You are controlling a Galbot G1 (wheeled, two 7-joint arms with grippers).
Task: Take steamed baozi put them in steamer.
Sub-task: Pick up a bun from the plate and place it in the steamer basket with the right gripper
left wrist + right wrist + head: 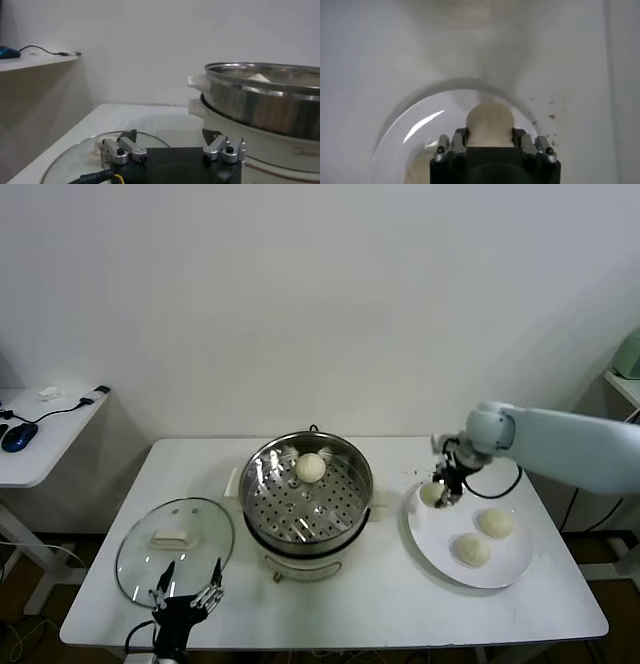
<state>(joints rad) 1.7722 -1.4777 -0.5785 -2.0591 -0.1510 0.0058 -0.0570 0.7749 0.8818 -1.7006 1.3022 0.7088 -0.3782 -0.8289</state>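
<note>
The steel steamer (262,502) stands mid-table with one cream-white baozi (310,467) on its perforated tray. A white plate (512,562) to its right holds two loose baozi (495,522) (472,550). My right gripper (440,486) is at the plate's left rim, its fingers closed against the sides of a third baozi (431,495). In the right wrist view that baozi (490,117) sits between the fingers of the right gripper (490,133), just over the plate (415,135). My left gripper (190,570) is open and empty at the table's front left.
A round glass lid (175,544) with a white handle lies left of the steamer, under the left gripper (170,135). The left wrist view shows the steamer's side (265,102) and the lid (75,155). A side desk with a mouse (18,436) stands at far left.
</note>
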